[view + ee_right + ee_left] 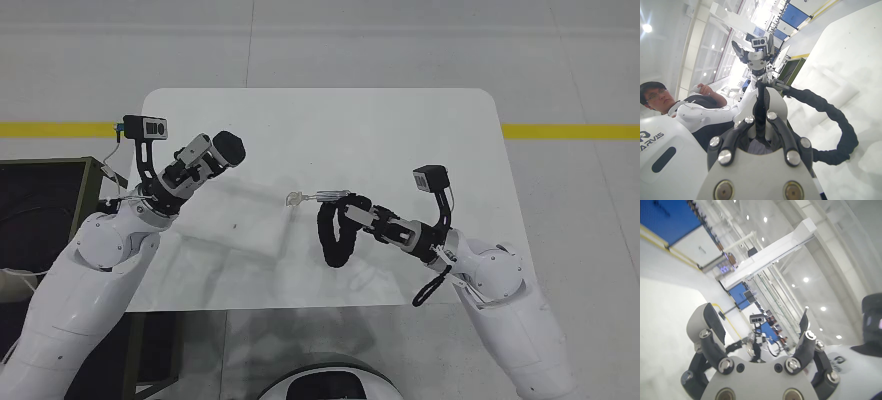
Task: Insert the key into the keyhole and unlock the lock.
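Lock (330,240) clenched in my right gripper (345,207), left gripper (757,313) open and empty; next, I reckon, it must pinch the key (293,198) and turn.

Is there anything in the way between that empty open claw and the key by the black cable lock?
Nothing visible. Between the open left gripper and the key at the tip of the lock, held by the right gripper, lies only bare table.

near the middle of the table (420,130), the key (293,198) sits just left of the lock (332,240).
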